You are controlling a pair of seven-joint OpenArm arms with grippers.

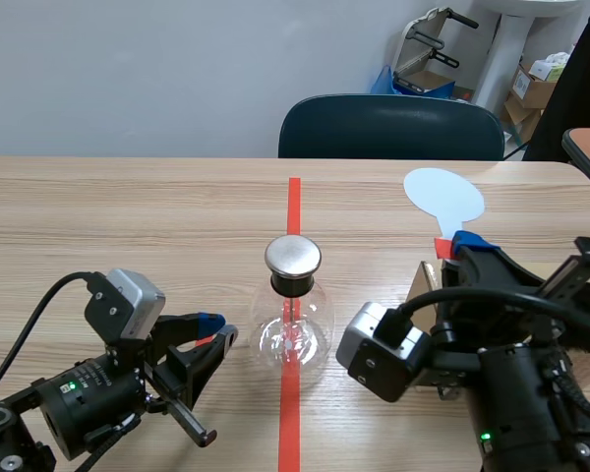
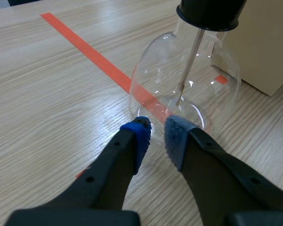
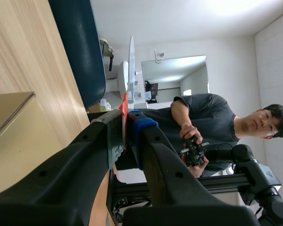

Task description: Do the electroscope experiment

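The electroscope, a clear glass flask point(image 1: 293, 329) with a black stopper and a round metal cap point(image 1: 293, 256), stands on the red tape line at the table's middle. In the left wrist view a thin metal rod point(image 2: 188, 66) hangs inside the flask point(image 2: 217, 75). My left gripper point(image 2: 158, 134) lies low just short of the flask's base, its blue pads almost together with nothing between them; it is at the flask's left point(image 1: 216, 329). My right gripper point(image 1: 462, 251) is shut on the red handle point(image 3: 124, 106) of a pale blue oval paddle point(image 1: 442, 195), held flat to the flask's right.
A tan box point(image 1: 428, 285) stands between the flask and the right arm, to the flask's right. A dark chair point(image 1: 391, 128) is at the table's far edge. A person point(image 3: 217, 127) with a hand controller shows in the right wrist view.
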